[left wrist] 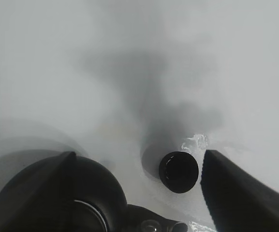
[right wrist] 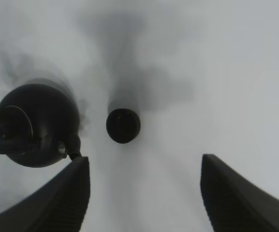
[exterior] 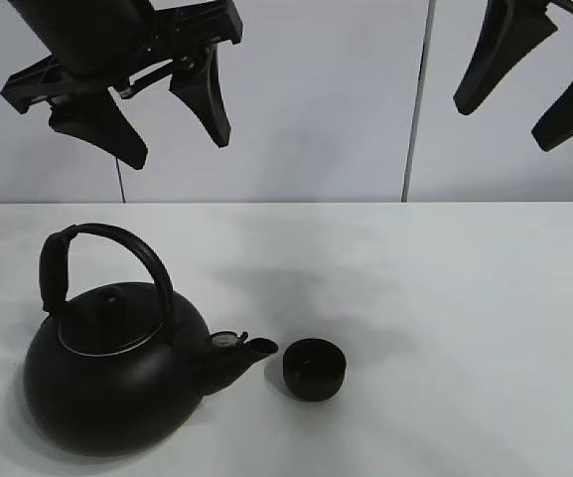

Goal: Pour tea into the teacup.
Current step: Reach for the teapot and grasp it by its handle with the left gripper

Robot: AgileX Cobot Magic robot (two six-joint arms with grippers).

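Observation:
A large round black kettle (exterior: 107,368) with an arched handle stands on the white table at the front left, its spout pointing right. The small black teacup (exterior: 315,369) stands just right of the spout, apart from it. No tea shows. My left gripper (exterior: 147,119) hangs open and empty high above the kettle. My right gripper (exterior: 524,99) hangs open and empty high at the upper right. The left wrist view shows the teacup (left wrist: 178,171) and the kettle (left wrist: 57,193) far below. The right wrist view shows the kettle (right wrist: 35,125) and teacup (right wrist: 123,125) far below.
The white table (exterior: 445,298) spreads to the right and behind the kettle. A thin dark pole (exterior: 417,99) stands against the white back wall. A small wet patch (left wrist: 196,142) glints on the table beside the teacup in the left wrist view.

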